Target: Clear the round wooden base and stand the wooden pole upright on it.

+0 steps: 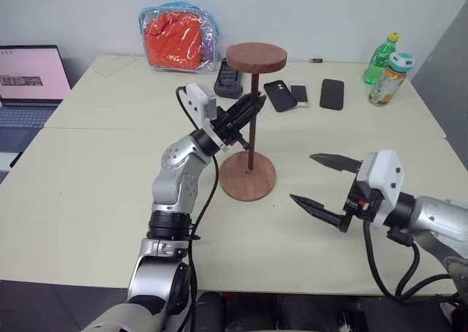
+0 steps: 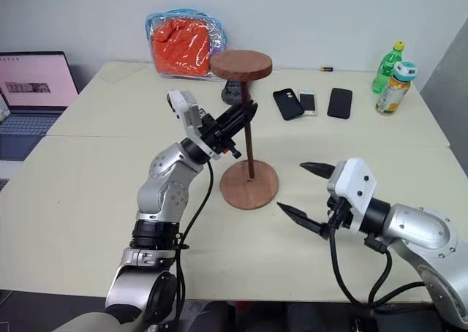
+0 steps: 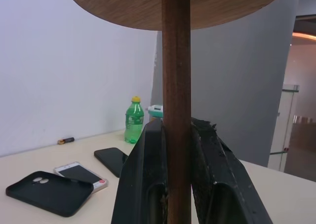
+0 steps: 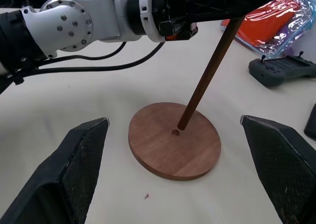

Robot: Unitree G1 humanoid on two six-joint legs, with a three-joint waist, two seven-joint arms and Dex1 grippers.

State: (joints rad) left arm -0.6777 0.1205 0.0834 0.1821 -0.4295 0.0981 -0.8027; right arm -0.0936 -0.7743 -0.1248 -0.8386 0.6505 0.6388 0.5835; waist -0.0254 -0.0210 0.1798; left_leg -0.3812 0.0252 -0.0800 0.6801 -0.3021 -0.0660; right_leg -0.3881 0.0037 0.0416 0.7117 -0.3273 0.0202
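A: We have the wooden pole (image 1: 252,120) clamped in our left gripper (image 1: 248,110), fingers (image 3: 143,179) pressed against the shaft on both sides, about midway up. Its capped end is on top (the wide disc), so the bare tip points down at the round wooden base (image 1: 248,175).

B: And the base lies flat on the table (image 1: 110,200), nothing on it. From our right wrist view the tip hovers just above the disc near the centre hole (image 4: 176,132), not in it, and the pole leans a little.

A: That is why we grip mid-shaft, we judge: it lets us tilt and nudge the tip.

B: Our right gripper (image 1: 320,186) hovers near the base, fingers spread wide and holding nothing, likely ready to steady the disc.

A: Next we would shift the tip into the hole and straighten up.
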